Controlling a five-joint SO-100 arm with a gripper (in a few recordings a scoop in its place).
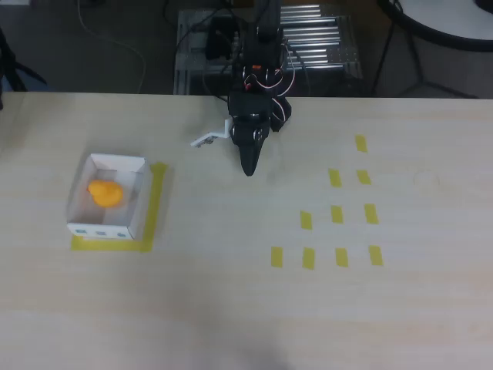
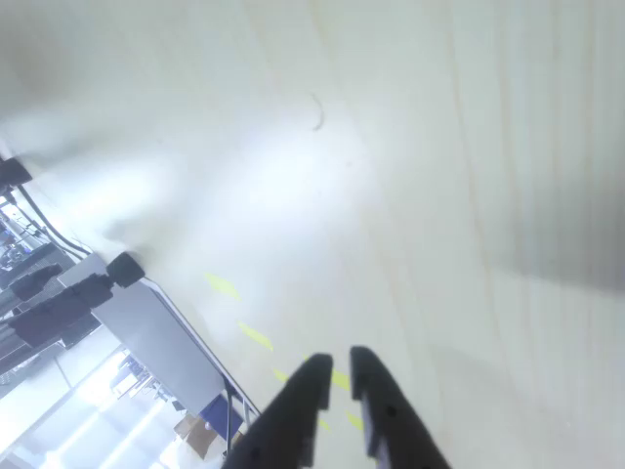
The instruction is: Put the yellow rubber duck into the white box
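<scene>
The yellow rubber duck (image 1: 105, 193) lies inside the white box (image 1: 137, 202) on the table (image 1: 231, 293). The end effector (image 1: 248, 168), well apart, is nearly closed and empty.

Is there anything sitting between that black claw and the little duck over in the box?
Nothing visible does. In the overhead view, bare table lies between the gripper and the white box. The yellow rubber duck already sits inside it, so only the box's thin wall separates them.
</scene>
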